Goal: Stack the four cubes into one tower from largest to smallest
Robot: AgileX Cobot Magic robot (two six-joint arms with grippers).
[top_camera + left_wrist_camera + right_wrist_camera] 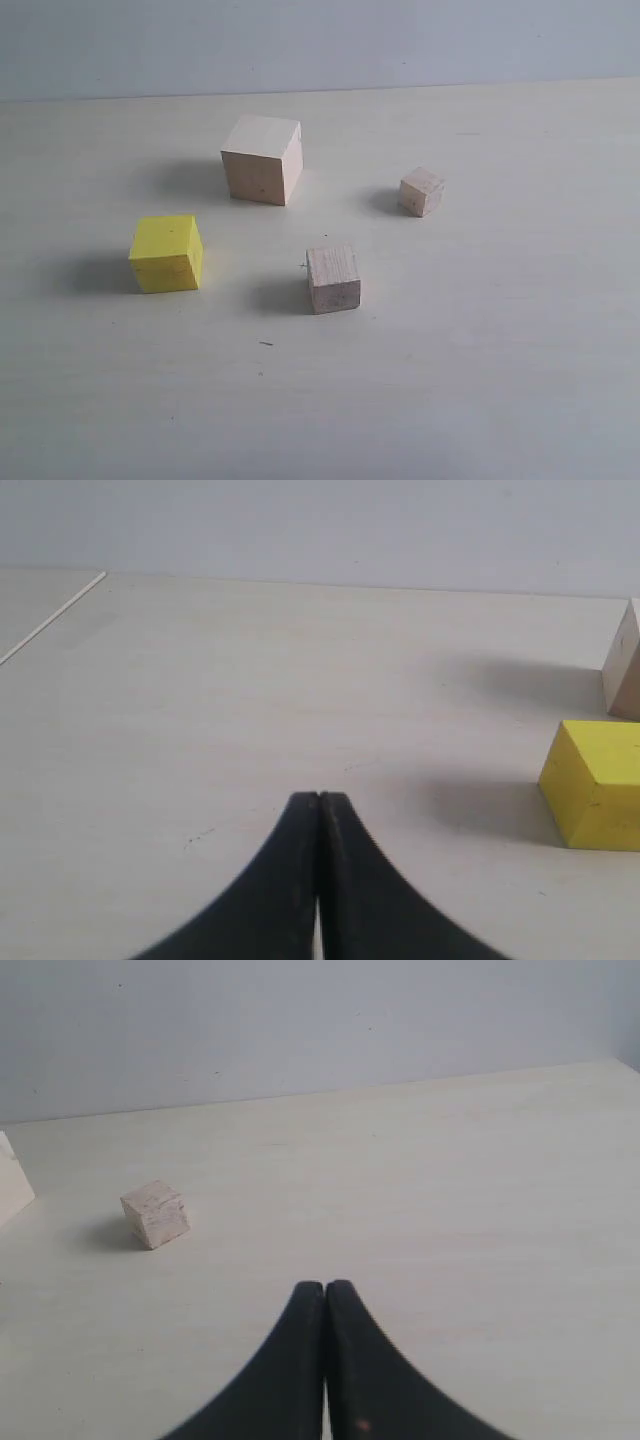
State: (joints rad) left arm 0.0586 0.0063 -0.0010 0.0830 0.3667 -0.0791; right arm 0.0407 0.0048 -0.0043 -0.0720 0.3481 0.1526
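- The largest pale cube [262, 160], yellow cube [167, 253], medium wood cube [333, 279] and tiny cube [421, 191] sit apart on the table [520, 390] (each alone).
- The left gripper [319, 800] and right gripper [326, 1288] are closed, empty.

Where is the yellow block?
In the exterior view the yellow block sits at left, the big wooden block behind it, the medium wooden block to its right.
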